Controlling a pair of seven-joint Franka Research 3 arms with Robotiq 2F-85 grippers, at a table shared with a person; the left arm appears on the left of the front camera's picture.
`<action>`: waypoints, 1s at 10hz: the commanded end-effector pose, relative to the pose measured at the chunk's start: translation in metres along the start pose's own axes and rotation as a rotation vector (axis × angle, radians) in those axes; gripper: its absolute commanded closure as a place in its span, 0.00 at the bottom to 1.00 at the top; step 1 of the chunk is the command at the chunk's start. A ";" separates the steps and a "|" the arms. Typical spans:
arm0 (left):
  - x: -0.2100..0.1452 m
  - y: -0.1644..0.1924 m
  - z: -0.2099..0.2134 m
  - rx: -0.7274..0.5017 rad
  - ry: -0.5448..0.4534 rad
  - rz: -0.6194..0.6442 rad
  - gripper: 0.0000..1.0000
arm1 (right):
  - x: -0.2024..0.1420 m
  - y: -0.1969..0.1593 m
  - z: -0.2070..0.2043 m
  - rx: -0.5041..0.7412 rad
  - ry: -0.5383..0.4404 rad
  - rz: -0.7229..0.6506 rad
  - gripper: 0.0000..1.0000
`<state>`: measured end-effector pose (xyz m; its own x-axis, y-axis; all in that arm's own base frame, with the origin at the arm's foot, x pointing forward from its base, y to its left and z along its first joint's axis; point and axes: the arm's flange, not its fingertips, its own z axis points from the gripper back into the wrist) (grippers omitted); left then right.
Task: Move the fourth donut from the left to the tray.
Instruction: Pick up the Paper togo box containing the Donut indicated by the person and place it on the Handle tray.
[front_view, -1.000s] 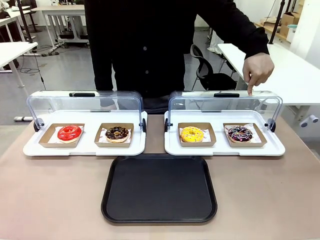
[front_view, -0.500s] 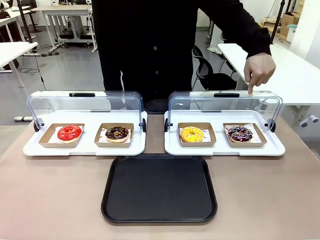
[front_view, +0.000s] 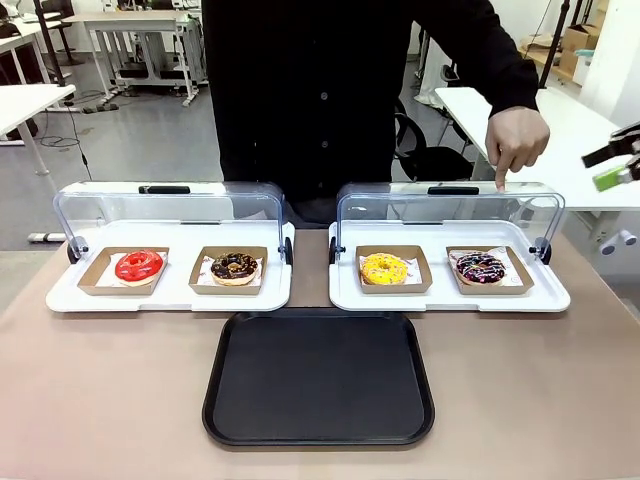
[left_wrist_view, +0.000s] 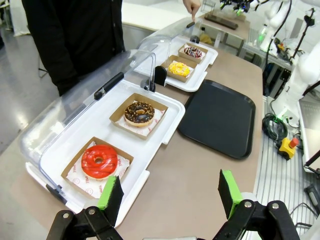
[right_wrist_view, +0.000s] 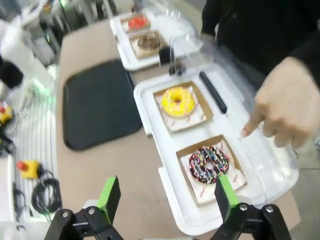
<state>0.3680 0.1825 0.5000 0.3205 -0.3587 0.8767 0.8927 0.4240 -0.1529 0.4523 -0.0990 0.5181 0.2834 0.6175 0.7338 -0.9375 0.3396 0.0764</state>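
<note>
The fourth donut (front_view: 480, 266) lies flat at far right, hole upward (a round ring); left gripper (left_wrist_view: 170, 190) and right gripper (right_wrist_view: 166, 192) gape wide, empty

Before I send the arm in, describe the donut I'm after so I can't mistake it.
Behind the black tray, find the white lidded display case on the robot's right. The donut sits in its outer cardboard holder, below the person's pointing hand. It is dark chocolate with pink and white stripes, unlike its yellow neighbour.
</note>
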 end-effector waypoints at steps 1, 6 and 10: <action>0.001 0.002 0.002 -0.003 -0.027 -0.022 0.00 | -0.006 0.021 -0.029 -0.066 0.198 0.147 0.00; 0.001 0.002 0.002 -0.003 -0.027 -0.022 0.00 | -0.020 0.030 -0.099 -0.173 0.521 0.292 0.00; 0.001 0.002 0.002 -0.003 -0.027 -0.022 0.00 | -0.020 0.028 -0.098 -0.154 0.500 0.320 0.00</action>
<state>0.3688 0.1835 0.5006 0.3206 -0.3597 0.8763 0.8926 0.4243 -0.1524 0.4389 -0.0338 0.4362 0.0973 0.9452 0.3116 -0.9606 0.1711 -0.2188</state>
